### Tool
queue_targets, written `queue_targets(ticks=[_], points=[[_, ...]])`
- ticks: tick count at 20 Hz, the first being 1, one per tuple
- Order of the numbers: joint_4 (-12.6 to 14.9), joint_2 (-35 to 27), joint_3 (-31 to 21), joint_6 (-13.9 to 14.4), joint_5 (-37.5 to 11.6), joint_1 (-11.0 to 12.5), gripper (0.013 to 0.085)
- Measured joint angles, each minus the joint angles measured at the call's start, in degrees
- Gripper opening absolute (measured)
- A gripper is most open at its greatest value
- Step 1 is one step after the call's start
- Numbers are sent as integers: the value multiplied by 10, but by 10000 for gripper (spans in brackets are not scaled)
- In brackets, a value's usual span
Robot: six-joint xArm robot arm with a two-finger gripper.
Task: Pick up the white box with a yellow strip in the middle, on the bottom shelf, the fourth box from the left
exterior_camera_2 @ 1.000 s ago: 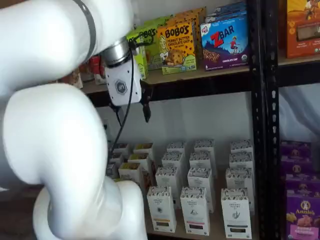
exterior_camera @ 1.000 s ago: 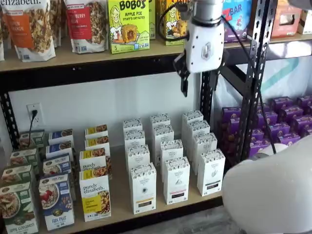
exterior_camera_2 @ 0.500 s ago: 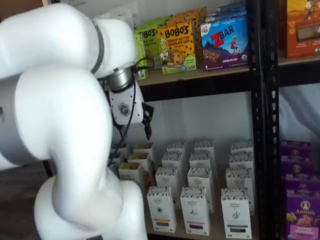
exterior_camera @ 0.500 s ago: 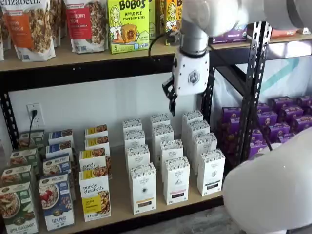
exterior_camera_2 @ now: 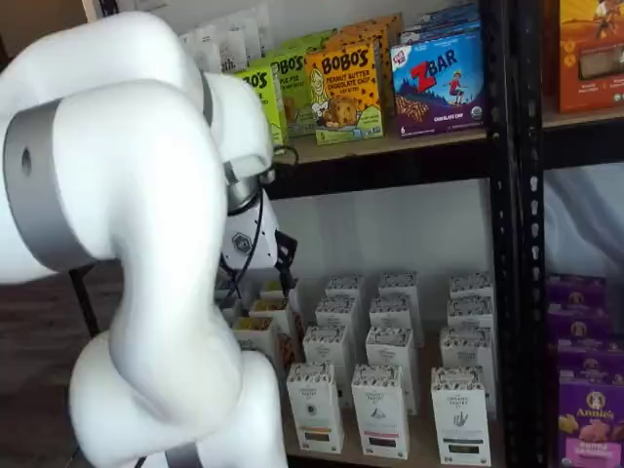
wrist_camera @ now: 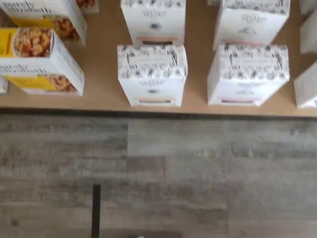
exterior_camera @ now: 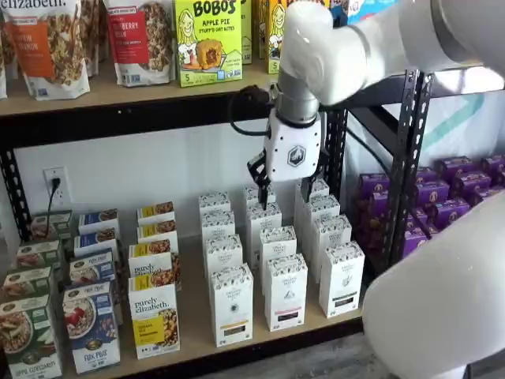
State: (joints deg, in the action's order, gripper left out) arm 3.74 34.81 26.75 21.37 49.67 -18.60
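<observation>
Shelf view | pincer [exterior_camera: 284,188] lower and further left than a second ago, above white cartons, fingers apart, holding nothing | white box [exterior_camera: 232,305] unmoved, front row, bottom shelf [exterior_camera: 193,332]

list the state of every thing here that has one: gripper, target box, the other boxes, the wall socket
white-bodied gripper with two black fingers: open, empty, hanging above the rows of cartons
tall white box with tan-yellow strip: upright at the front edge of the tan wooden bottom shelf, untouched
wider purely elizabeth box with yellow label: upright beside it
white wall socket: black cord plugged in
</observation>
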Motion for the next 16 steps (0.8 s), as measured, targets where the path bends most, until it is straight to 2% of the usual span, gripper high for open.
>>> queue_targets(ticks=[2, 11, 16], points=[[5, -11, -13, 7, -42, -3, 850], [4, -105, -8, 13, -115, -5, 850], [19, -187, 3, 22, -190, 1, 850]])
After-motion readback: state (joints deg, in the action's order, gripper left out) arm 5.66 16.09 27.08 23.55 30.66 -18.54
